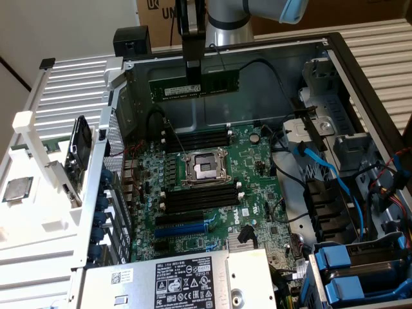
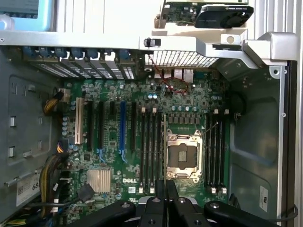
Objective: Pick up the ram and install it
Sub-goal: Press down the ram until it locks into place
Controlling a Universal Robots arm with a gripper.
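Our jaws pinch the ram (image 1: 219,82) high over the motherboard (image 1: 257,174). We should hold it level and line it up straight over 1 long black slot (image 1: 199,137).

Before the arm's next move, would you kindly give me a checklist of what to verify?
1. The pincer is shut on the ram: ok.
2. The ram sits roughly level in the grip: ok.
3. The ram hangs above the motherboard, clear of it: ok.
4. The memory slots beside the processor socket are empty: ok.
5. The slot latches are open: cannot tell.
6. The ram's notch matches the slot key: cannot tell.
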